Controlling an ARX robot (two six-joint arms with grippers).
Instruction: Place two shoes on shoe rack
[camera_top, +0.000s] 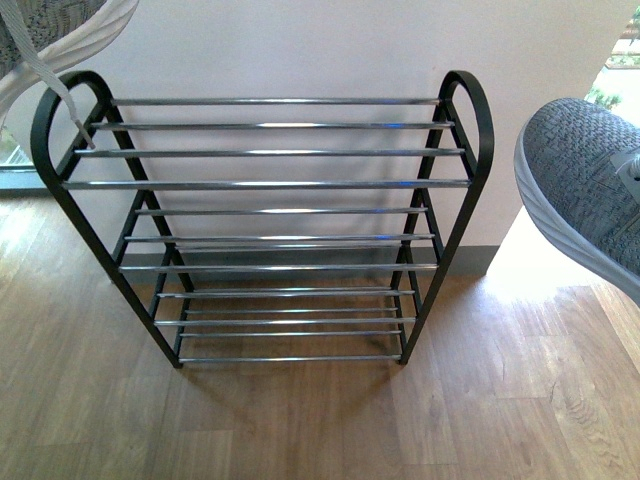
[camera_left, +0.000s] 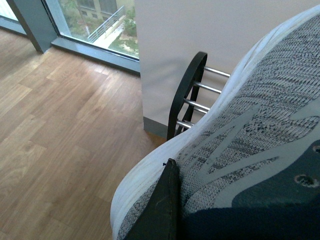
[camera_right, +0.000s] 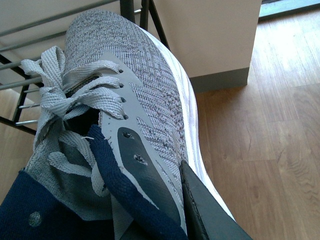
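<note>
Left wrist view: one dark finger (camera_left: 166, 205) of the left gripper (camera_left: 175, 197) lies flat against the outer side of the left shoe (camera_left: 260, 100), just above its white sole; the opposite finger is hidden, so the jaw width cannot be read, though the grip is closed on the shoe. Right wrist view: a finger (camera_right: 207, 210) of the right gripper (camera_right: 195, 197) likewise bears on the sole edge of the right shoe (camera_right: 145, 80), whose gray knit upper, pale laces and navy lining face the camera. Front view: both shoes hang clear of the wood floor (camera_top: 300, 420), the left above the left end of the shoe rack (camera_top: 270, 184), the right just beyond its right end
</note>
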